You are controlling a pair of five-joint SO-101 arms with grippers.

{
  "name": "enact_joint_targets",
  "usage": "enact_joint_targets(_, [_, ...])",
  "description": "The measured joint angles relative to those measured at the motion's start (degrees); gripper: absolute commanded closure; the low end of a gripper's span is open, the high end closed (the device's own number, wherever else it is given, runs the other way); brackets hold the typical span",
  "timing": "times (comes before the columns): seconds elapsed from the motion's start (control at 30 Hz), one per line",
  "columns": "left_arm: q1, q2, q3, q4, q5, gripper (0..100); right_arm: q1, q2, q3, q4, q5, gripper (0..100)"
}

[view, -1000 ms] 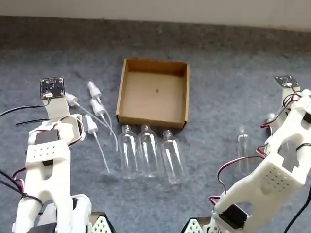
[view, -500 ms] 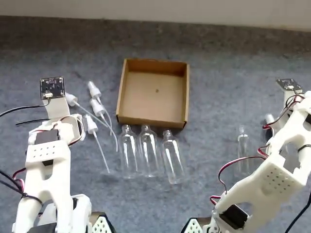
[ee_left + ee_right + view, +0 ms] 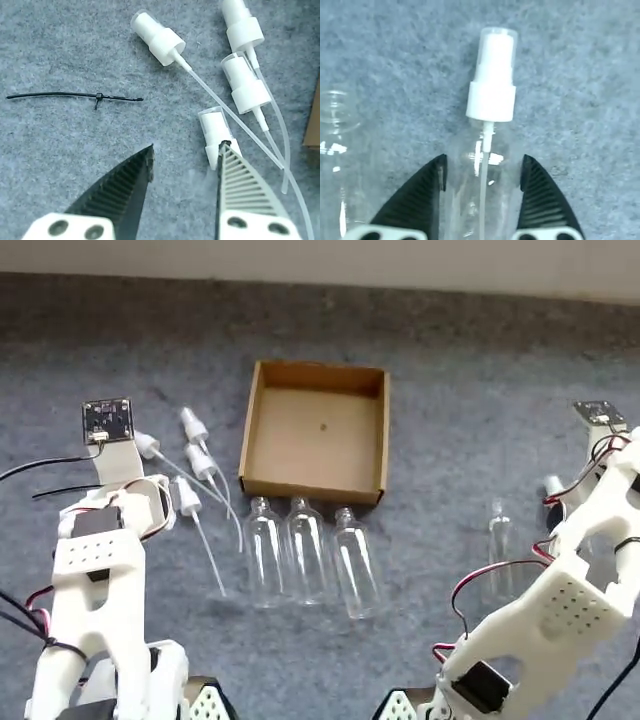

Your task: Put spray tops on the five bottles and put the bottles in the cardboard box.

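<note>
High and wrist views, one moment. My right gripper (image 3: 483, 159) stands with jaws parted astride the capped bottle (image 3: 485, 190), whose spray top (image 3: 491, 95) is seated. I judge the step in hand to be the grasp that carries this bottle to the cardboard box (image 3: 310, 488). To do it well I would close on the clear body below the white collar, centred, because the smooth round wall may roll out of an off-centre pinch, then lift straight before swinging. An uncapped bottle (image 3: 498, 540) sits just beside, at 9 o'clock of the gripper in the high view, and a low sweep could knock it. The box lies toward 10 o'clock across bare grey mat (image 3: 450, 390); its walls stand up, so the bottle must clear the rim. Three bare bottles (image 3: 305, 552) lie at the box's 6 o'clock, near its front wall. My left gripper (image 3: 186, 147) hangs open over four loose spray tops (image 3: 245, 87) at the box's 9 o'clock, with one fingertip at a top. A black cable tie (image 3: 75, 95) lies near.
</note>
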Motion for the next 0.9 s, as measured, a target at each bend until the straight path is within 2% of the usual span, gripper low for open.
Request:
enact_joint_targets(0.33, [0.0, 0.0, 0.0, 0.0, 0.0, 80, 0.4, 0.9, -7.3, 9.7, -0.2, 98.8])
enact_joint_targets(0.5, [0.0, 0.0, 0.0, 0.0, 0.0, 80, 0.4, 1.5, -7.7, 11.3, -0.2, 93.0])
enact_joint_targets(0.63, [0.0, 0.0, 0.0, 0.0, 0.0, 80, 0.4, 1.7, -7.7, 11.3, -0.2, 99.8])
enact_joint_targets(0.9, [0.0, 0.0, 0.0, 0.0, 0.0, 80, 0.4, 1.3, -16.4, 11.6, -8.7, 99.3])
